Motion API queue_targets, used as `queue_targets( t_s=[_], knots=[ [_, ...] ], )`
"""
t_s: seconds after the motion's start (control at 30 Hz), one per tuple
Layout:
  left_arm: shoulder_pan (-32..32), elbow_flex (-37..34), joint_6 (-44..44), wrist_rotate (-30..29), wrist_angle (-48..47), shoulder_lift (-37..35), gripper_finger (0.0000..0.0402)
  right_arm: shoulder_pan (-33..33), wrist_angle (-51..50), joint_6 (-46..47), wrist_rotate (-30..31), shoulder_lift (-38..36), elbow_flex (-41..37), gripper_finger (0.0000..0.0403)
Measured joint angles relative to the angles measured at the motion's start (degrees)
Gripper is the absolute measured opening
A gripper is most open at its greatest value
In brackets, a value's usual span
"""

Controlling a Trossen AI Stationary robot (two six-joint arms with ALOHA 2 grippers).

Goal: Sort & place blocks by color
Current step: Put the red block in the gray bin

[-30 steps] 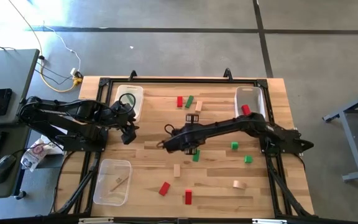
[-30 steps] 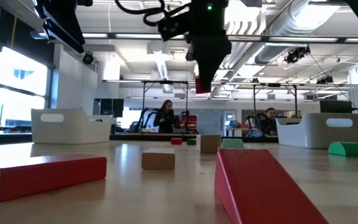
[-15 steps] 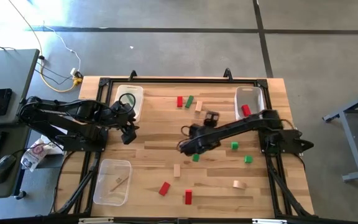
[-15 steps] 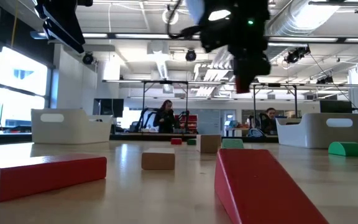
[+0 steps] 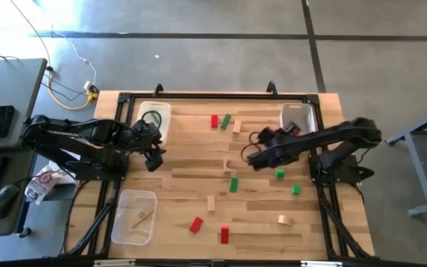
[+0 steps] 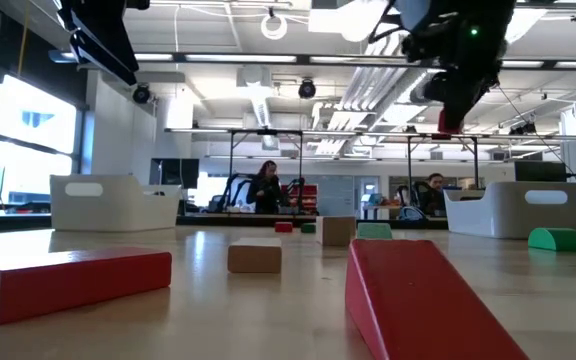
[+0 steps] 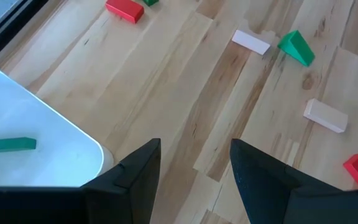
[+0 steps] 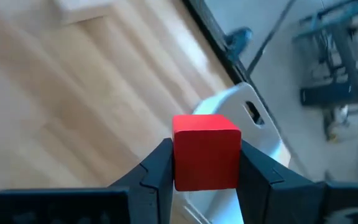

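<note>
Since a second ago my right arm has swung from mid-surface toward the bin (image 5: 298,119) at the far right corner, carrying a red cube. From above, my right claw (image 5: 250,156) hangs short of that bin, which already holds a red piece, so I judge this is where reds go; my left claw (image 5: 154,159) waits beside the other far bin (image 5: 154,119), near the green it collects. Loose blocks lie across the surface (image 5: 199,156). At table height, my right claw (image 6: 451,120) is raised high so the cube clears everything below. My left wrist view shows its fingers (image 7: 135,171) parted and empty over bare wood. My right wrist view shows the red cube (image 8: 206,151) pinched squarely between half-closed fingers, with the bin ahead.
</note>
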Motion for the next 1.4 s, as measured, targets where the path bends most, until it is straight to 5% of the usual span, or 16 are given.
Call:
queue_targets(
  t_s=[0.23, 0.47, 0.93, 1.4],
  knots=[
    [0.0, 0.0, 0.2, 0.0, 0.0, 0.0, 0.018, -5.4, 2.6, 9.5, 1.6, -10.2, -8.2, 0.0106],
    [0.0, 0.0, 0.7, 0.0, 0.0, 0.0, 0.018, -13.9, 10.4, 9.5, -1.7, -15.9, -14.8, 0.0106],
    [0.0, 0.0, 0.7, 0.0, 0.0, 0.0, 0.018, -30.9, 16.1, 2.7, -12.5, -16.4, -21.7, 0.0106],
    [0.0, 0.0, 0.7, 0.2, 0.0, 0.0, 0.018, -39.2, 17.7, -2.2, -18.4, -16.4, -26.8, 0.0138]
  ],
)
